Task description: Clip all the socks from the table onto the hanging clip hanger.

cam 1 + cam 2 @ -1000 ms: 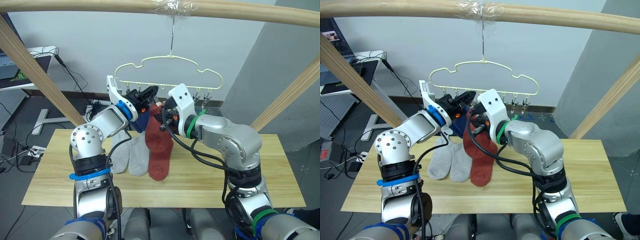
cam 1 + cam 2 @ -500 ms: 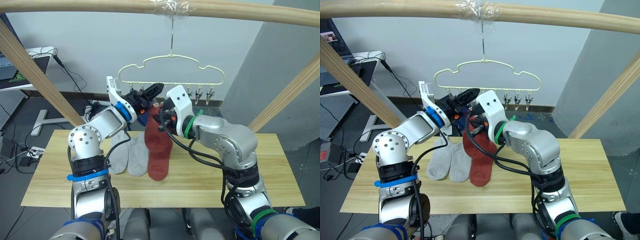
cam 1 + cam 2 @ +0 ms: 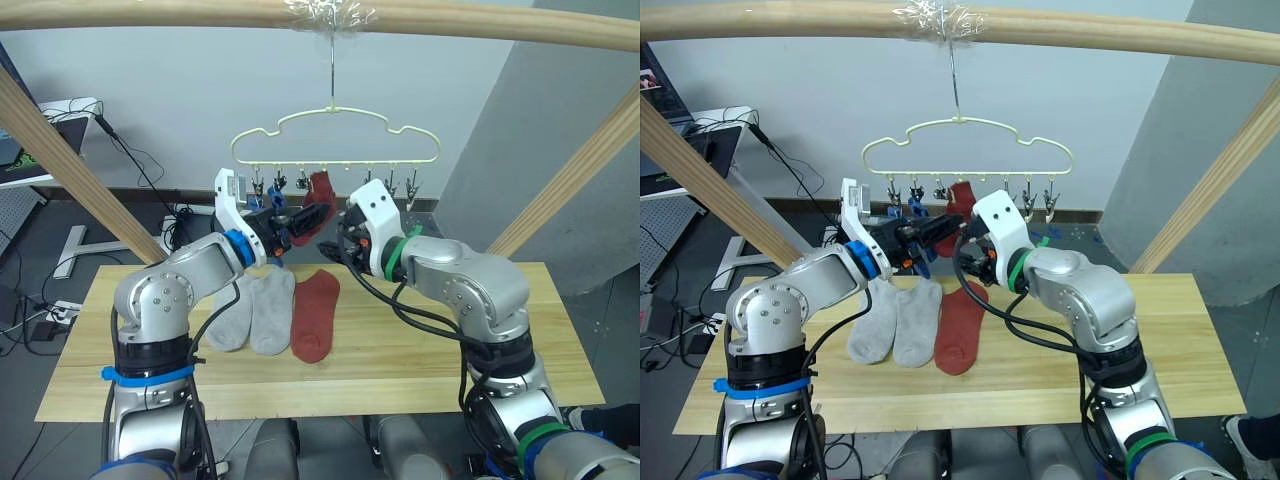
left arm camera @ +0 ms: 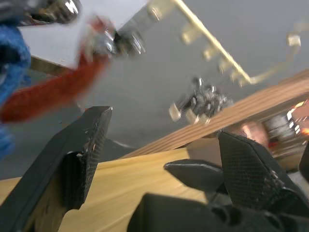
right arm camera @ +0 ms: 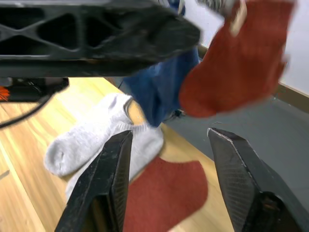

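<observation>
The pale-yellow clip hanger (image 3: 335,140) hangs by its hook from the wooden pole. A rust red sock (image 3: 319,192) hangs from one of its middle clips, and blue socks (image 5: 161,92) hang from clips just to its left. Two light grey socks (image 3: 250,312) and one rust red sock (image 3: 315,314) lie flat side by side on the table (image 3: 430,350). My left gripper (image 3: 303,221) is open, just below the hanging socks, with nothing between its fingers. My right gripper (image 3: 333,246) is open and empty too, close beside it under the red sock.
A round wooden pole frame (image 3: 470,22) spans the top, with slanted legs at both sides of the table. Several free clips (image 3: 398,183) hang on the hanger's right part. A desk with cables (image 3: 60,110) stands at the far left.
Both grippers have opened and dropped back from the hanger. The red sock they held up now hangs from a clip on its own. The camera has shifted a little.
</observation>
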You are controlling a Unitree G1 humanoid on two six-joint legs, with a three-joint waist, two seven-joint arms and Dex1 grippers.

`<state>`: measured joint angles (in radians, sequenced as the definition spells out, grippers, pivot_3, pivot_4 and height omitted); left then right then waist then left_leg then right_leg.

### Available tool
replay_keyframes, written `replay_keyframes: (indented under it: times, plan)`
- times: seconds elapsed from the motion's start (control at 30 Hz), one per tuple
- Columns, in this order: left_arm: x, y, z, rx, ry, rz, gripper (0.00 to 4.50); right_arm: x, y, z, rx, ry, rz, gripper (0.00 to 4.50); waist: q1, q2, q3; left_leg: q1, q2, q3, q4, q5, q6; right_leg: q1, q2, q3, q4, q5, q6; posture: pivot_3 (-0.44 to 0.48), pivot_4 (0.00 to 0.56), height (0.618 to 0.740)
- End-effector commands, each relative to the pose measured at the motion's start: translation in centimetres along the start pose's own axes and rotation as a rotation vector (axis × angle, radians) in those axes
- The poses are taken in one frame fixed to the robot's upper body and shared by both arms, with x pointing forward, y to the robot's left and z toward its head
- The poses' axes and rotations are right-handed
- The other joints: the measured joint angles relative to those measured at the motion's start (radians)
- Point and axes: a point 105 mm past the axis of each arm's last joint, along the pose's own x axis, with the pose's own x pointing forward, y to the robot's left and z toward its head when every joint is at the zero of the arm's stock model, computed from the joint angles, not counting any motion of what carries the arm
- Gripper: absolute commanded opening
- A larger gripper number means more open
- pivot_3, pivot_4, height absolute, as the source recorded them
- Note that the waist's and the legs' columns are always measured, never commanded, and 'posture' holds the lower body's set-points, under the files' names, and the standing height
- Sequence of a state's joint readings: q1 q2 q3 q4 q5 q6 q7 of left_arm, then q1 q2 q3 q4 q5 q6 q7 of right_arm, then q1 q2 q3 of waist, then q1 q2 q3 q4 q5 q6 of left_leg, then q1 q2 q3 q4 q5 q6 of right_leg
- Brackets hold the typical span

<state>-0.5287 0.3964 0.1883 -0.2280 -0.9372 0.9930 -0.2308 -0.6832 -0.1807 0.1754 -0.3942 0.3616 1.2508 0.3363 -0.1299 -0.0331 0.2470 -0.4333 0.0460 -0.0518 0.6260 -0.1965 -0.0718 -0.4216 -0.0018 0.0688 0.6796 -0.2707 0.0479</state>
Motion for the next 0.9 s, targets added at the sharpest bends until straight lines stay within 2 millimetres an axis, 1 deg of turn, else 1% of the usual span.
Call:
replay_keyframes:
  times: [0.03,0.13,0.27,0.37,0.5,0.57,0.63,0.67,0.7,0.77,0.8,0.87,0.9]
  plan:
    - [-0.7,-1.0,0.4,0.102,-0.035,-0.038,4.02,-1.5,0.4,0.6,-0.025,-0.054,0.037,2.56,0.000,0.000,0.000,0.000,0.000,0.000,0.000,0.000,0.000,0.000,0.000,0.000,0.000,0.000,0.000,-0.140,0.159,0.740]
    - [-1.2,-1.1,0.4,0.128,-0.053,-0.045,4.02,-2.1,0.1,0.1,-0.024,-0.049,0.041,2.56,0.000,0.000,-0.001,0.000,0.000,0.000,0.000,0.000,0.000,0.000,0.000,0.000,0.000,0.000,0.000,-0.140,0.159,0.740]
    - [-1.9,-1.0,-0.3,0.163,-0.045,-0.047,4.02,-4.0,-0.8,-2.0,-0.009,-0.013,0.030,2.56,0.005,-0.001,-0.004,0.000,0.000,0.000,0.000,0.000,0.000,0.000,0.000,0.000,0.000,0.000,0.001,-0.124,0.138,0.740]
    - [-1.9,-1.0,-0.3,0.198,-0.069,-0.042,4.02,-4.6,-1.2,-2.5,-0.002,-0.009,0.021,2.56,0.014,-0.001,-0.006,0.000,0.000,0.001,0.001,0.000,0.000,0.000,0.000,0.000,0.000,0.000,0.001,-0.116,0.126,0.740]
    - [-2.1,-1.1,-1.0,0.275,-0.073,-0.042,4.02,-5.5,-1.7,-3.4,0.005,-0.003,0.006,2.56,0.017,-0.001,-0.021,0.000,0.000,0.001,0.002,0.000,0.000,0.000,0.000,0.001,0.001,0.000,0.001,-0.099,0.118,0.740]
    - [-2.3,-1.0,-1.7,0.296,-0.066,-0.032,3.63,-5.9,-1.7,-4.0,0.006,0.000,0.003,2.60,0.019,-0.001,-0.027,0.000,0.000,0.001,0.002,0.000,0.000,0.000,0.000,0.001,0.001,0.000,0.001,-0.091,0.117,0.740]
    - [-2.6,-0.9,-2.2,0.307,-0.066,-0.019,3.25,-6.0,-1.7,-4.4,0.012,0.007,0.000,2.22,0.019,-0.001,-0.029,0.001,0.000,0.001,0.002,0.000,0.000,0.001,0.000,0.001,0.001,0.000,0.001,-0.084,0.117,0.740]
    - [-2.6,-0.9,-2.4,0.305,-0.068,-0.019,2.95,-6.0,-1.6,-4.6,0.016,0.010,0.000,2.06,0.019,-0.001,-0.029,0.001,0.000,0.001,0.002,0.000,0.000,0.001,0.000,0.001,0.001,0.000,0.001,-0.079,0.119,0.740]
    - [-2.7,-1.0,-2.5,0.302,-0.069,-0.019,2.70,-6.0,-1.6,-4.7,0.019,0.011,0.000,1.81,0.020,-0.001,-0.029,0.001,0.000,0.001,0.002,0.000,0.000,0.001,0.000,0.001,0.001,0.000,0.001,-0.079,0.119,0.740]
    - [-2.8,-1.0,-2.7,0.297,-0.073,-0.015,2.07,-6.1,-1.6,-4.8,0.023,0.012,-0.001,1.05,0.023,-0.001,-0.030,0.001,0.000,0.001,0.003,0.000,0.000,0.001,0.000,0.001,0.002,0.000,0.000,-0.075,0.119,0.740]
    - [-2.9,-1.0,-2.8,0.291,-0.073,-0.009,1.80,-6.1,-1.6,-4.8,0.024,0.012,0.000,0.80,0.024,-0.001,-0.032,0.001,0.000,0.001,0.003,0.000,0.000,0.001,0.000,0.001,0.001,0.000,0.000,-0.075,0.119,0.740]
    - [-3.0,-0.8,-2.9,0.274,-0.067,0.009,1.18,-6.3,-1.5,-4.7,0.029,0.006,0.004,0.07,0.028,-0.001,-0.037,0.001,0.000,0.001,0.004,0.000,0.000,0.001,0.000,0.001,0.001,0.000,0.000,-0.071,0.117,0.740]
    - [-3.0,-0.8,-3.1,0.263,-0.058,0.015,0.88,-6.3,-1.4,-4.6,0.034,-0.001,0.010,0.00,0.030,-0.001,-0.039,0.001,0.000,0.001,0.004,0.000,0.000,0.001,0.000,0.001,0.001,0.000,0.000,-0.070,0.118,0.740]
